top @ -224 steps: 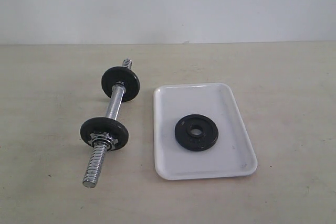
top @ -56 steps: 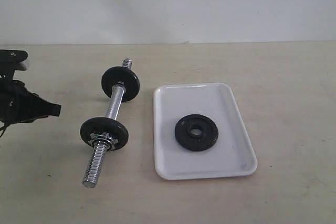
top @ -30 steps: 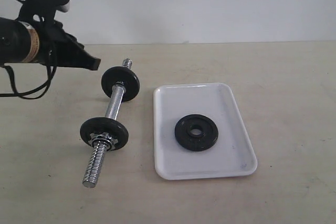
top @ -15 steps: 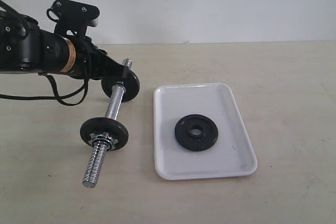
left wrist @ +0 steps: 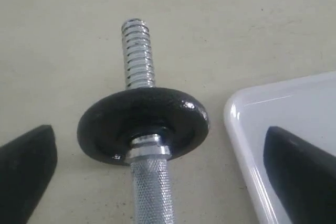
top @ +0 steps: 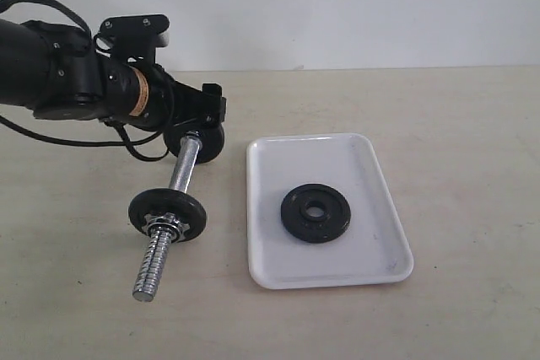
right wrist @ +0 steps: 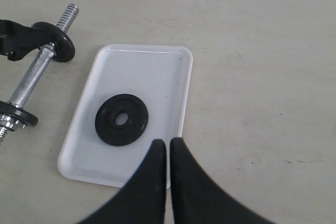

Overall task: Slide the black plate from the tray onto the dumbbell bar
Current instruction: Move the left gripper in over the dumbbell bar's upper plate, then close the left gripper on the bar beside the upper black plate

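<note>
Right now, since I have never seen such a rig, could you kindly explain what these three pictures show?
This is a robot with two arms, each ending in a two-finger gripper. One picture views the table from outside; the other two come from wrist cameras. On the table lie a dumbbell bar carrying two discs and, beside it, a white tray with a black plate flat inside. The left gripper is open, its fingers either side of the bar's far disc, holding nothing. The right gripper is shut and empty, looking down on the tray.
</note>
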Controlling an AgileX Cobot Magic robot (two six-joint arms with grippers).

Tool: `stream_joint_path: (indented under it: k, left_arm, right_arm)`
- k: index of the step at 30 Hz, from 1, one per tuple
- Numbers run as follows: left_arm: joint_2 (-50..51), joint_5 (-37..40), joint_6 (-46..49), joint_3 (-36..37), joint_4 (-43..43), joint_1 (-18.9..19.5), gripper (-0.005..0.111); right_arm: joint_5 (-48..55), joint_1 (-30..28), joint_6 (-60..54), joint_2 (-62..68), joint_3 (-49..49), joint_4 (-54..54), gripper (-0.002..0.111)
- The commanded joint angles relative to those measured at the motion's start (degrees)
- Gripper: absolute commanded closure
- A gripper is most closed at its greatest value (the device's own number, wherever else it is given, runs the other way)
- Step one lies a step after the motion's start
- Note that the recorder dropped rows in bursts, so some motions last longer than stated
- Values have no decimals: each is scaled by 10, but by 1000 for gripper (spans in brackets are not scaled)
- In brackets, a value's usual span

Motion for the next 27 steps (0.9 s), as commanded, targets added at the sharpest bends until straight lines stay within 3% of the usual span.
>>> stream_joint_path:
  k: [1, 27]
  left_arm:
    - [19, 37, -5, -5, -50, -5, -2]
    - [114, 48, 21, -41, -72, -5, -2]
  right_arm:
    - [-1, -2, -6, 0, -4, 3, 108]
    - [-3, -2, -17, 0, -4, 16, 108]
